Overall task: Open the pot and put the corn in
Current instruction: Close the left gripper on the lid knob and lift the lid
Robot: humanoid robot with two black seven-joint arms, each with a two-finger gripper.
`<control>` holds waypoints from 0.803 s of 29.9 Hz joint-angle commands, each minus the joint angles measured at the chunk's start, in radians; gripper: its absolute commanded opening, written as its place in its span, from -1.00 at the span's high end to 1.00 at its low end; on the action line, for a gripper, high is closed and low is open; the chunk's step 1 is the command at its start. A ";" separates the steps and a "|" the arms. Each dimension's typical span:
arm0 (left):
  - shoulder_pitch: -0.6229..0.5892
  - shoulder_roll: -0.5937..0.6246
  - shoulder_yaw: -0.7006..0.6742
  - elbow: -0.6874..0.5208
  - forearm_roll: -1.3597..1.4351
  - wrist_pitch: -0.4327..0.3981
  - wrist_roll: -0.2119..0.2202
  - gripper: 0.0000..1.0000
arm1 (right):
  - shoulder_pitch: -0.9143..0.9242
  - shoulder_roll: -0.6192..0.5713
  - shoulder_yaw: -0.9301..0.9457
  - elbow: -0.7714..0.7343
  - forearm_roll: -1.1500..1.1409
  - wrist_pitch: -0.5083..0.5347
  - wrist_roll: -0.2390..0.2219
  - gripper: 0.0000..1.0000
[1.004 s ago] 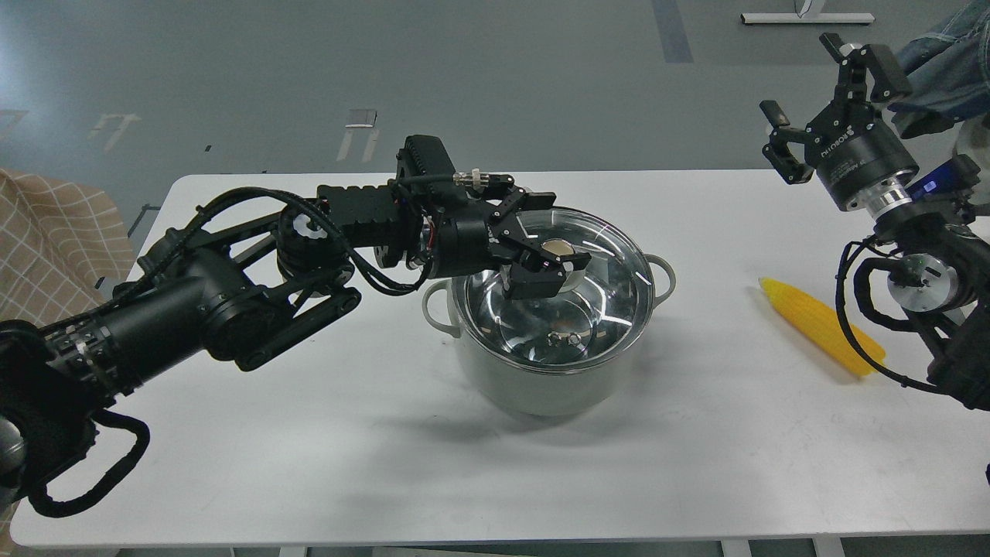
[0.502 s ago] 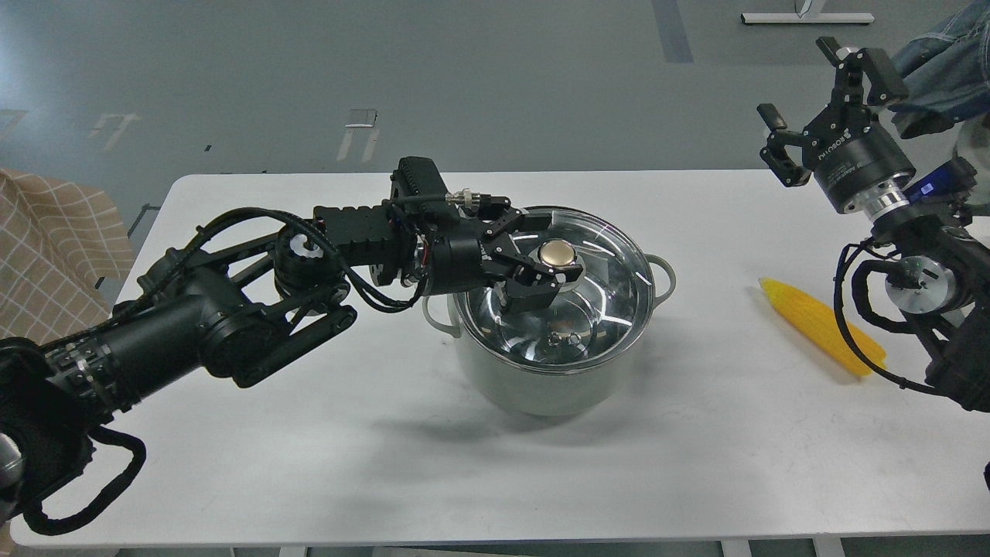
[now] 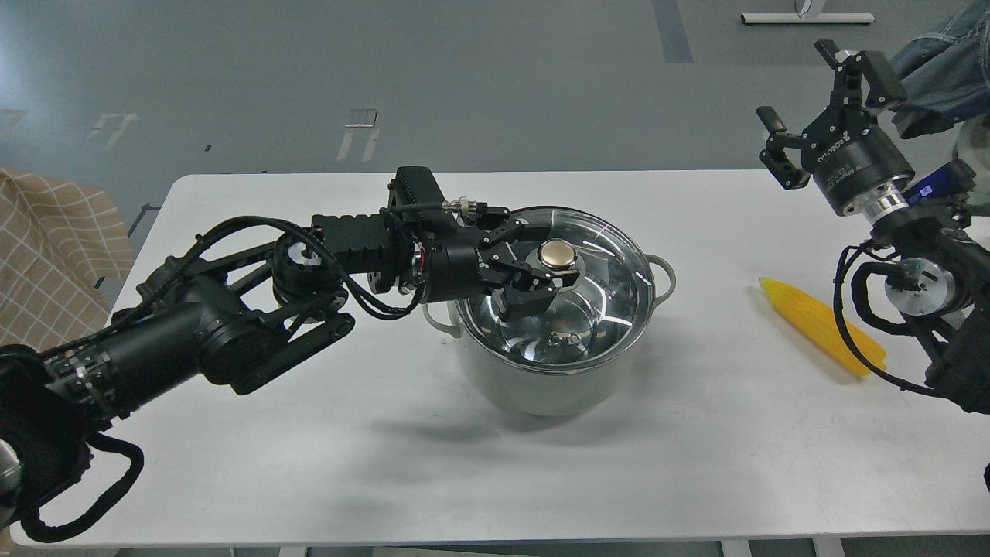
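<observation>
Grey floor behind, white table (image 3: 309, 464) in front, a checked cloth (image 3: 46, 247) at the far left edge. Left gripper (image 3: 539, 268) reaches in over the pot (image 3: 541, 379), which sits mid-table with the glass lid (image 3: 595, 309) seated on its rim. Fingers straddle the gold knob (image 3: 557, 254), one behind it and one on the near side; whether they are pressing on it or only bracketing it cannot be told from this angle. Judgement: the step in hand is taking hold of the knob. Doing it well means centring the fingers on the knob's neck below the cap, closing firmly, then lifting straight up so the lid clears the rim without dragging the pot. Corn (image 3: 824, 329) lies on the table well right of the pot, partly behind the right arm's cables. Right gripper (image 3: 812, 93) hangs raised above the far right edge, fingers spread apart, holding nothing.
</observation>
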 commanded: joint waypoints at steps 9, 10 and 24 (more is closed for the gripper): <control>-0.009 0.008 -0.005 -0.020 0.000 -0.002 0.002 1.00 | -0.004 0.000 0.000 0.001 -0.001 -0.002 0.000 -0.98; -0.011 0.008 -0.008 -0.025 0.000 -0.002 0.002 1.00 | -0.004 0.001 0.000 0.001 -0.001 -0.002 0.000 -0.99; -0.089 0.366 -0.055 -0.210 -0.062 0.001 -0.012 1.00 | -0.008 -0.008 0.000 0.020 -0.001 -0.002 0.000 -0.99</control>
